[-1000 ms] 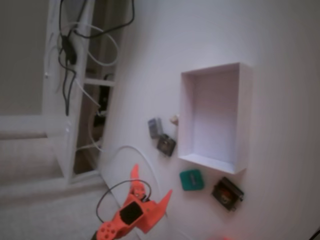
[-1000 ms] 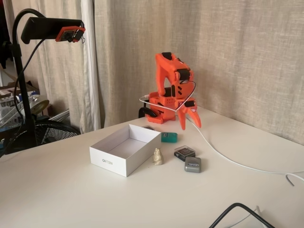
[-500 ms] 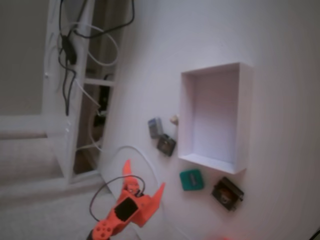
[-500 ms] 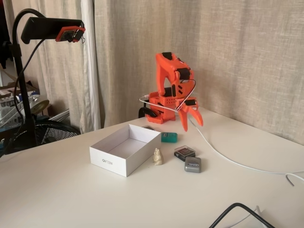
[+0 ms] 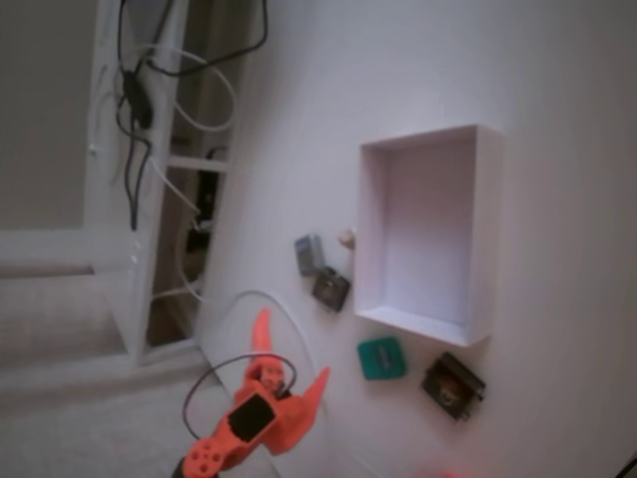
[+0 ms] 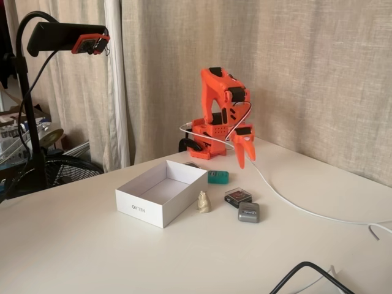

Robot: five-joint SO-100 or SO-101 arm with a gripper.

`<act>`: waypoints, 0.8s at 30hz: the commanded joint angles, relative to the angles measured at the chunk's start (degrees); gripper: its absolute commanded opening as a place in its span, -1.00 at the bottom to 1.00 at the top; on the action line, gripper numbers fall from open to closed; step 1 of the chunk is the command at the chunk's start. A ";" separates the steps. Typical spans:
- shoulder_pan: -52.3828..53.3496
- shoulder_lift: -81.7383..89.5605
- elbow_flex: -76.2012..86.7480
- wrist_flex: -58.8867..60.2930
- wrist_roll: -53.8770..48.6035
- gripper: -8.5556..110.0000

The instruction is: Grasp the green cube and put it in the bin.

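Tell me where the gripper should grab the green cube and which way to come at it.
Probably from straight above. The green cube lies flat on the table, apart from the bin and the dark block, so its side faces look free for the open gripper to straddle and close on.

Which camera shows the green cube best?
The fixed view looking down shows the green cube best: its whole top face, clear of the bin. The side fixed view shows it smaller, just beside the bin's far corner.
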 commanded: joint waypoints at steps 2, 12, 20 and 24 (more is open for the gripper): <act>1.05 -0.09 -1.14 2.99 5.62 0.09; 0.44 -1.67 -0.88 6.94 10.72 0.09; -0.09 -2.46 1.14 14.41 6.86 0.09; 0.44 -3.25 0.44 15.38 6.86 0.09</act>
